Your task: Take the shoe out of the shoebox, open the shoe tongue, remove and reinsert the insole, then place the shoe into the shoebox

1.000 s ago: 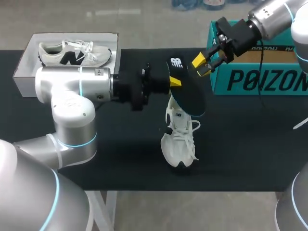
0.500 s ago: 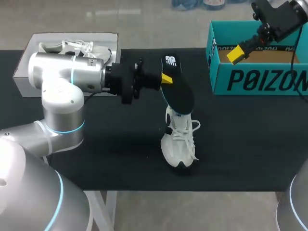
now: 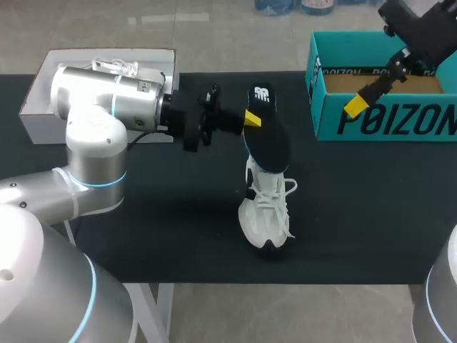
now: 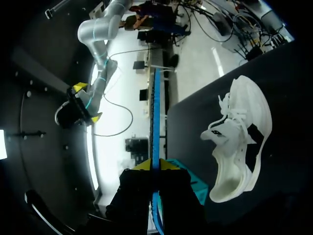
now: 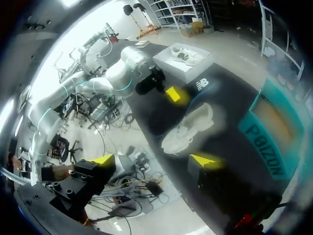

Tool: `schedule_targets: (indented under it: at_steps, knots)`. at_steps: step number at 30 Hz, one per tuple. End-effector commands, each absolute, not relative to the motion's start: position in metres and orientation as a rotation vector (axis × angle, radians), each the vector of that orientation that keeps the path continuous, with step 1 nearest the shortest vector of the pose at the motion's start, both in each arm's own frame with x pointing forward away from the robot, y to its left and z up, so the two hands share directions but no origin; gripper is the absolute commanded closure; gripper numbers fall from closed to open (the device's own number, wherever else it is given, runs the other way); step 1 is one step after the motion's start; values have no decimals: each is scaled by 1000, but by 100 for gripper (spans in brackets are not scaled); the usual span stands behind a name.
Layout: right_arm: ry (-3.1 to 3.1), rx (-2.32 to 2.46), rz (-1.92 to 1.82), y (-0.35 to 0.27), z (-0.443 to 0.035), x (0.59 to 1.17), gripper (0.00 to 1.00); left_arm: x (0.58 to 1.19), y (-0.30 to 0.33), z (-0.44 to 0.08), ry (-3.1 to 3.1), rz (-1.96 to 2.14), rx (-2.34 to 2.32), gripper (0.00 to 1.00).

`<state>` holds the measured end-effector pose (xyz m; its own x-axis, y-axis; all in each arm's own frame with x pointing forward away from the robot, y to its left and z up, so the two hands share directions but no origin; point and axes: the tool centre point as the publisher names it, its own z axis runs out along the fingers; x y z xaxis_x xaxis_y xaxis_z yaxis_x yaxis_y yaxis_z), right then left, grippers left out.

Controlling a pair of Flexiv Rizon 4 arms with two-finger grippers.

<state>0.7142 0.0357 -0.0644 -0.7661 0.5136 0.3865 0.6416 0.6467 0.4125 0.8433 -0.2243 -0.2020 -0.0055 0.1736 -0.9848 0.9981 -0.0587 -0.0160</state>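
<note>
Head view: right gripper (image 3: 356, 106) has withdrawn to two o'clock, over the teal cardboard shoebox (image 3: 385, 120). Left gripper (image 3: 251, 119) alone clamps the black foam insole (image 3: 270, 143), white laced shoe (image 3: 265, 211) at its six o'clock. Left wrist: insole pinched edge-on. Right wrist: spread wide, empty. Reinsertion likely next.

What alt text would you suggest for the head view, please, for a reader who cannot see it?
The left gripper holds a flat black insole tilted over a white lace-up sneaker resting on the black table. The right gripper hangs by the front wall of a teal cardboard shoebox at the table's right.
</note>
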Motion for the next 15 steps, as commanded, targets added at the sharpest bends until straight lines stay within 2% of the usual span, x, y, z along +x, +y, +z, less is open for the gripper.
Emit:
schedule_targets:
  at_steps: [1, 15]
  knots:
    - [-3009, -1119, -567, 53, -60, 708, 0, 845, -230, -205, 1315, -1179, 1379, 100]
    - [-2974, -1112, -644, 50, -57, 708, 0, 842, -229, -204, 1319, -1166, 1384, 100]
